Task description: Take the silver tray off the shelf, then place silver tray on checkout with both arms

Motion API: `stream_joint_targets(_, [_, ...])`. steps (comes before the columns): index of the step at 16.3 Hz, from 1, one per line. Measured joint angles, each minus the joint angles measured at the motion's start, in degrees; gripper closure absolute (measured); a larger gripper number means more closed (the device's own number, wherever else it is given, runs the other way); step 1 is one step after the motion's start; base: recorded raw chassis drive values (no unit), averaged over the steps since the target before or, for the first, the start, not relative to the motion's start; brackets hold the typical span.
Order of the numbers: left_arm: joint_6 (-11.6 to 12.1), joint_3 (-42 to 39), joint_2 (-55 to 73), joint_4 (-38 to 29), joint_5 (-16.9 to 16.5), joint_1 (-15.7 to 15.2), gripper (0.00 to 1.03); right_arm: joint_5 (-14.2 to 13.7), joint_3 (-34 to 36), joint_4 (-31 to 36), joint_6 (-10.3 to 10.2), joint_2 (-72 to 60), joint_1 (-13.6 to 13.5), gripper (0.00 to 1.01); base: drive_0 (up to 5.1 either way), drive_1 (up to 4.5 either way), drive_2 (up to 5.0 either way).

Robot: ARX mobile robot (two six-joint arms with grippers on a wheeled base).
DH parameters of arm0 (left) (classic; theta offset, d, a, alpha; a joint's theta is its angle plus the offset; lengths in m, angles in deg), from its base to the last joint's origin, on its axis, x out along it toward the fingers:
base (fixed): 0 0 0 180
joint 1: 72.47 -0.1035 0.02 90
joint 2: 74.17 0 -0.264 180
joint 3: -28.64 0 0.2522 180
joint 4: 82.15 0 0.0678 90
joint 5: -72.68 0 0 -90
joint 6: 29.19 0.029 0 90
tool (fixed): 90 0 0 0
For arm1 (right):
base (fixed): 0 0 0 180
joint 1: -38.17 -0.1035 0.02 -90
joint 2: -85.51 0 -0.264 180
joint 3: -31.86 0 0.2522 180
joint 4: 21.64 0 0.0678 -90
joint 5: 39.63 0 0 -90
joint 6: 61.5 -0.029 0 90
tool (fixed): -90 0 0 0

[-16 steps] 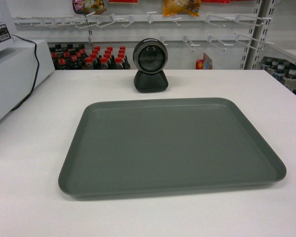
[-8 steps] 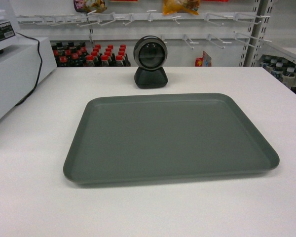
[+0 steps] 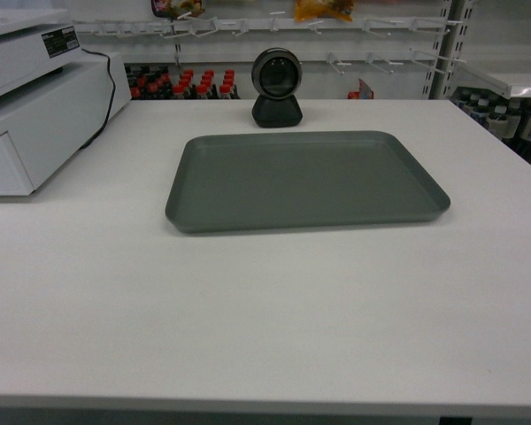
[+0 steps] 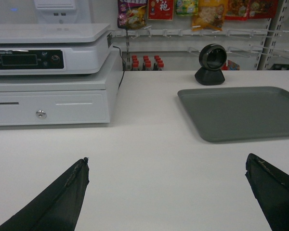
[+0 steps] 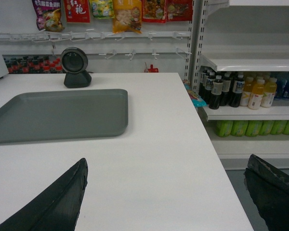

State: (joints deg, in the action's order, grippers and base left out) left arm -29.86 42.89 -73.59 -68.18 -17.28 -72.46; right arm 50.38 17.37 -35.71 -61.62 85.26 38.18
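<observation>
— Pulled back from a second ago: large matte grey rectangular tray (image 3: 306,180) smaller and farther up the head view, much more bare white desk (image 3: 248,319) showing in front of it. Moved at all on the surface?

— Cannot tell; looks like the camera retreating, not the tray sliding. Flat on the checkout desk, just short of the black round-headed scanner (image 3: 277,86), rim clear of everything.

— Claws first, then. Left?

— Left claw (image 4: 168,192) spread wide, two black fingers (image 4: 62,197) at the frame's lower corners, nothing between them, hanging low over bare desk with the tray (image 4: 241,111) ahead and to the right, well apart.

— Right?

— Same story: right claw (image 5: 168,192) wide and empty, tray (image 5: 58,115) ahead and to the left, outer finger out past the desk's right edge. Neither claw visible from the head camera.

— Why so wide and so far back?

— Probably released and withdrawn: tray wider than both claws together, so each let go from its own side and drew clear. Judged only from the layout.

— Surroundings?

— White cash register on a drawer (image 4: 50,77) at the left with a black cable (image 3: 106,93), white store shelving with bottled drinks (image 5: 241,91) at the right, hanging snack packets (image 5: 127,14) behind.

— Task status?

— Tray off the shelf and resting on the checkout; placement looks finished, little left beyond parking the arms.
</observation>
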Motion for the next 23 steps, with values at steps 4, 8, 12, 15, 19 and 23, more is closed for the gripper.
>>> stream_joint_targets(4, [0.02, 0.00, 0.00, -0.09, 0.00, 0.00, 0.05, 0.00, 0.00, 0.24, -0.02, 0.00, 0.00, 0.03, 0.0, 0.00, 0.0])
stream_joint_targets(8, [0.02, 0.00, 0.00, -0.09, -0.02, 0.00, 0.05, 0.00, 0.00, 0.28, -0.02, 0.00, 0.00, 0.03, 0.0, 0.00, 0.0])
stream_joint_targets(12, [0.02, 0.00, 0.00, -0.07, -0.04, 0.00, 0.05, 0.00, 0.00, 0.17, -0.02, 0.00, 0.00, 0.03, 0.0, 0.00, 0.0])
stream_joint_targets(15, [0.02, 0.00, 0.00, -0.28, -0.02, 0.00, 0.05, 0.00, 0.00, 0.42, 0.00, 0.00, 0.00, 0.03, 0.0, 0.00, 0.0])
stream_joint_targets(19, [0.02, 0.00, 0.00, -0.02, -0.02, 0.00, 0.05, 0.00, 0.00, 0.11, -0.02, 0.00, 0.00, 0.03, 0.0, 0.00, 0.0])
stream_joint_targets(23, [0.02, 0.00, 0.00, -0.20, -0.02, 0.00, 0.05, 0.00, 0.00, 0.35, 0.00, 0.00, 0.00, 0.03, 0.0, 0.00, 0.0])
